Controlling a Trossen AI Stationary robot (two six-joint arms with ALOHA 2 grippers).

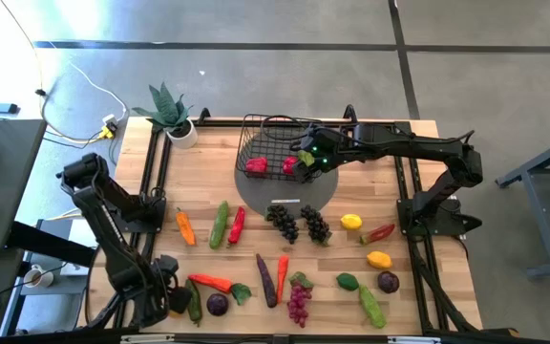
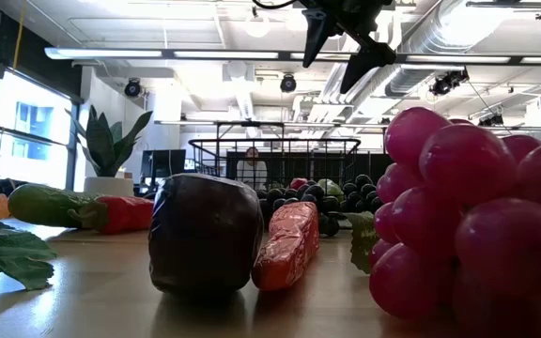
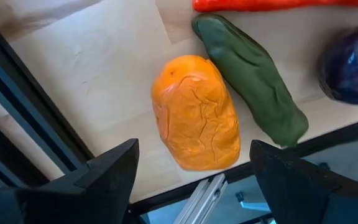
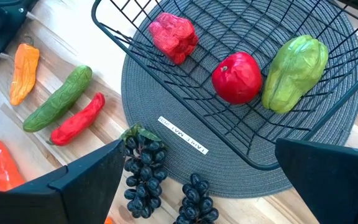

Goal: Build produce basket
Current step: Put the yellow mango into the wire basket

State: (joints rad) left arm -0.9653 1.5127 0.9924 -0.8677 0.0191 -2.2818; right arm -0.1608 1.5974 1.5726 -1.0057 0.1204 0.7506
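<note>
The basket (image 1: 273, 143) sits at the bench's (image 1: 208, 191) twelve o'clock; the right end effector (image 1: 306, 161) hovers above it, wide open, empty. The left end effector (image 1: 175, 298) waits at seven o'clock, parted, empty.

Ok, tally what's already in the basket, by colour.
Red: 2 (crinkled red piece, round red piece)
Green: 1 (green pepper)
Total: 3 in the basket
</note>
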